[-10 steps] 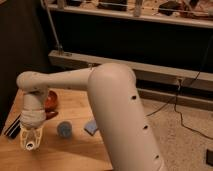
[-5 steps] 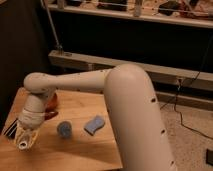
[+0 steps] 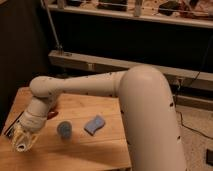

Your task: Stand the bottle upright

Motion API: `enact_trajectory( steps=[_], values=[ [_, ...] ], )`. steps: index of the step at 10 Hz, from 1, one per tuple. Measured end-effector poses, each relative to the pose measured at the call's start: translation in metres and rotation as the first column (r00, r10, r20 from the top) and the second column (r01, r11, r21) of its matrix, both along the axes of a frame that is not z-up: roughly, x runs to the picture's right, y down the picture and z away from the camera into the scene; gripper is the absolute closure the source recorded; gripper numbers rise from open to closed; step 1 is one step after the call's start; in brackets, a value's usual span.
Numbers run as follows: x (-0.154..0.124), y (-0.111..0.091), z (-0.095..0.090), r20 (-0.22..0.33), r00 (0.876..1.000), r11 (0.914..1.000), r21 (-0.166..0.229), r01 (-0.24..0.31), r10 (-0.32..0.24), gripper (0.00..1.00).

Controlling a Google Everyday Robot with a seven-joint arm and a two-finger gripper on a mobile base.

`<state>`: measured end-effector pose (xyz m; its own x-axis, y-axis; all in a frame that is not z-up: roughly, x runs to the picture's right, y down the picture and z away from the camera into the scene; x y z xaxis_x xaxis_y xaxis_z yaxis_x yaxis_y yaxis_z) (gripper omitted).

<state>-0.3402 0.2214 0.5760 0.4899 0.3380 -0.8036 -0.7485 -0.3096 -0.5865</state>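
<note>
nearest the camera, the robot's thick white arm (image 3: 145, 115) fills the right side of the view and reaches leftward across the wooden surface (image 3: 90, 150); at its end, over the front left part of the surface, the gripper (image 3: 25, 136) points down and towards the camera; the jaws are closed around the bottle (image 3: 20, 144), a pale see-through shape that sits tilted in the grip rather than upright, its rounded end facing forward and down; whether that end touches the wood cannot be told; a narrow dark thing (image 3: 10, 131) shows at the left edge of the surface, just beside the gripper; to the right of the gripper a small blue cup (image 3: 64, 130) stands upright, apart from it; a little further right and slightly back lies a flat blue pad (image 3: 94, 124), near the cup but not touching it; a reddish object (image 3: 52, 114) peeks out behind the wrist; beyond the surface a pale metal rail (image 3: 100, 64) runs across a dark background; cables (image 3: 190, 127) trail over the floor at the right.
</note>
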Motion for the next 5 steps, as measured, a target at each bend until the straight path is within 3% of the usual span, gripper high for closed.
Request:
enact_trajectory(
  steps=[5],
  values=[
    [0.0073, 0.0053, -0.0040, 0.026, 1.000, 0.9990, 0.044, 0.006, -0.007, 0.92]
  ],
)
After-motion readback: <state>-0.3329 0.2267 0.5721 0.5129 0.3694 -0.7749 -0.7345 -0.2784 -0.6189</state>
